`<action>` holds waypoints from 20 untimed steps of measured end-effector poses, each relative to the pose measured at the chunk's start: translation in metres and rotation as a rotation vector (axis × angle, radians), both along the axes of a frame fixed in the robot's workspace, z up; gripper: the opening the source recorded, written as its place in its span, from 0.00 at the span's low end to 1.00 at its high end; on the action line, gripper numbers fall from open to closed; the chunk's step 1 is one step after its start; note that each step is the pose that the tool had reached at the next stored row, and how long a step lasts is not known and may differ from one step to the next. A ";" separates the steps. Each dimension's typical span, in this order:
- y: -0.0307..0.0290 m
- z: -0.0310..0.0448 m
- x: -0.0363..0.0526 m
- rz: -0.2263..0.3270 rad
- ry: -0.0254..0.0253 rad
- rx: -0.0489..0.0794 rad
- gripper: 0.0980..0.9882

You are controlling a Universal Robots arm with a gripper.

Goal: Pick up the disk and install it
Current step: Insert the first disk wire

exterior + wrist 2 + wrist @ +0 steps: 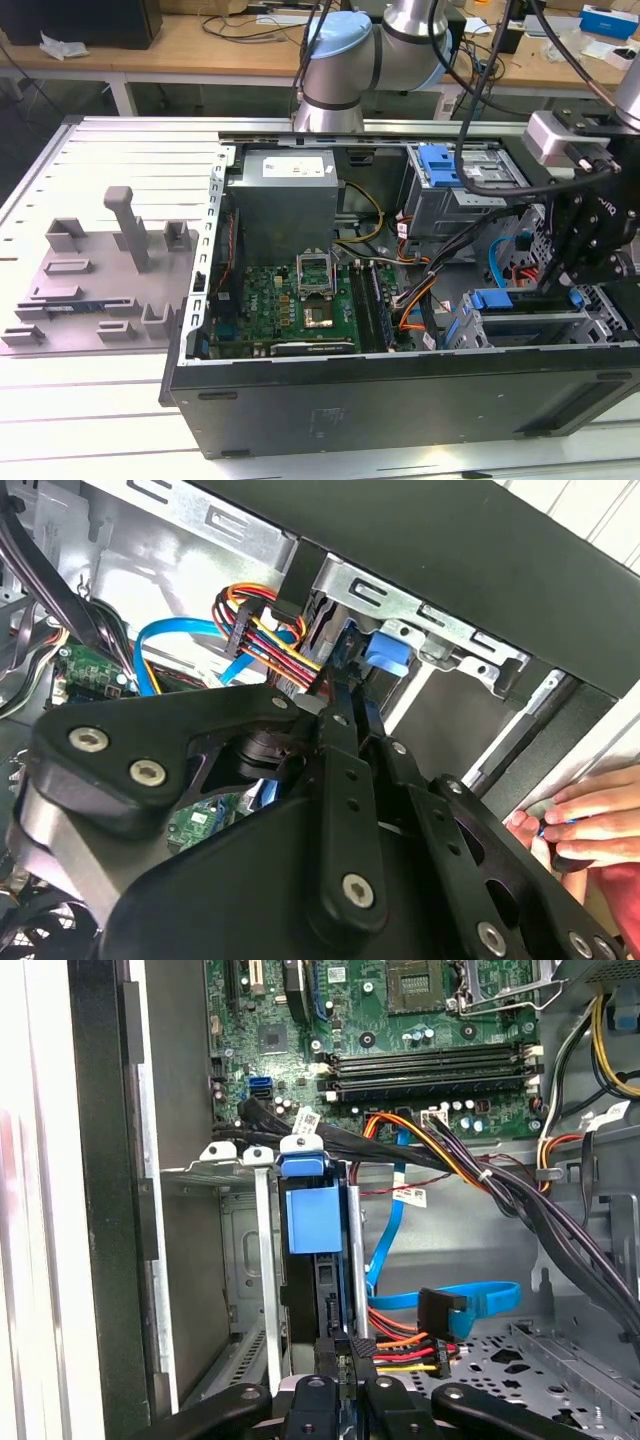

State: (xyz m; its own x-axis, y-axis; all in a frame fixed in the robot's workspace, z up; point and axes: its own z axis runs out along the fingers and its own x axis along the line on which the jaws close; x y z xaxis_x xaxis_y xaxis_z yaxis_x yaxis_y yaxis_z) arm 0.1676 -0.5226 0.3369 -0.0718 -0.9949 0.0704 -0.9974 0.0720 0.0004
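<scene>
My gripper [340,1355] is clamped on the disk [318,1260], edge-up inside the drive bay [520,325] at the computer case's [400,400] near corner, exterior view's right. A person's hand is beside the case.

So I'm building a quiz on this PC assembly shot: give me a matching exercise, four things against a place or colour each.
Things:
1. disk
2. gripper
3. grey fixture tray
4. flat cable

Descriptions:
A. blue, curving over the case floor
B. standing edgewise in the drive bay
C. outside the case, on the exterior view's left
D. black, closed on the disk's edge

Pairs: 1-B, 2-D, 3-C, 4-A
</scene>
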 end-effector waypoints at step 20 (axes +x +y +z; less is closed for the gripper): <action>0.0027 0.0429 -0.0007 0.000 0.0001 -0.004 0.90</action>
State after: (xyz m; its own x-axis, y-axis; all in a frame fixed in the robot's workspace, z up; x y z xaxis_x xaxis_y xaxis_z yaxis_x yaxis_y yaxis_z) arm 0.1669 -0.5198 0.3797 -0.0718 -0.9946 0.0748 -0.9974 0.0720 0.0001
